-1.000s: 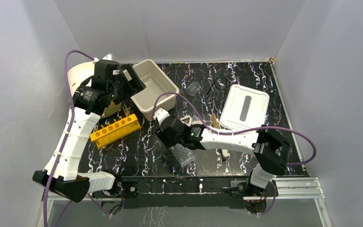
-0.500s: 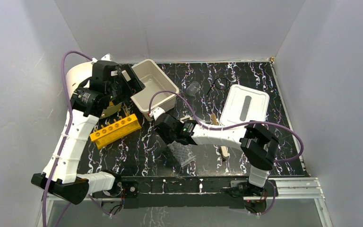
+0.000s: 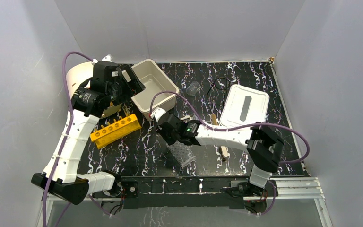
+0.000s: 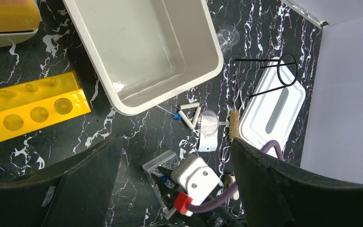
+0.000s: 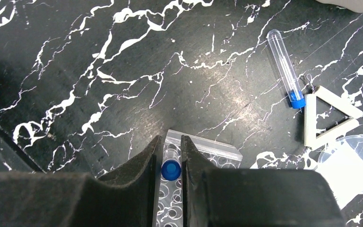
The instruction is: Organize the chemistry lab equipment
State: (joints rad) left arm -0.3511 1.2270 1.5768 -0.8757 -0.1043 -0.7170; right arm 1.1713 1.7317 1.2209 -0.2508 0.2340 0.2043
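Change: the right gripper (image 5: 171, 144) has drawn its fingers in over the last second. They now pinch the blue-capped tube (image 5: 171, 169) at its cap, with no gap visible on either side.
Tube position: 6 o'clock on the table (image 3: 137, 151), over the clear well tray (image 5: 217, 153). Cannot tell whether it rests on the tray.
Meaning: the pick looks made. Letting go of the tube at the tray, not a lift toward the yellow six-hole tube rack (image 3: 116, 130) at 9 o'clock, seems the likely next step.
Left gripper (image 4: 176, 139): unchanged, fingers spread wide and empty, above the beige tub (image 3: 160, 103) at 11 o'clock.
Loose items: a second tube (image 5: 286, 66) lies with its cap against the white triangle (image 5: 309, 120), at 2 o'clock from the right gripper in the wrist view.
Room: bare marble between tray and rack. The tray sits near the table's 6 o'clock edge, and the tub wall is close at 12 o'clock.
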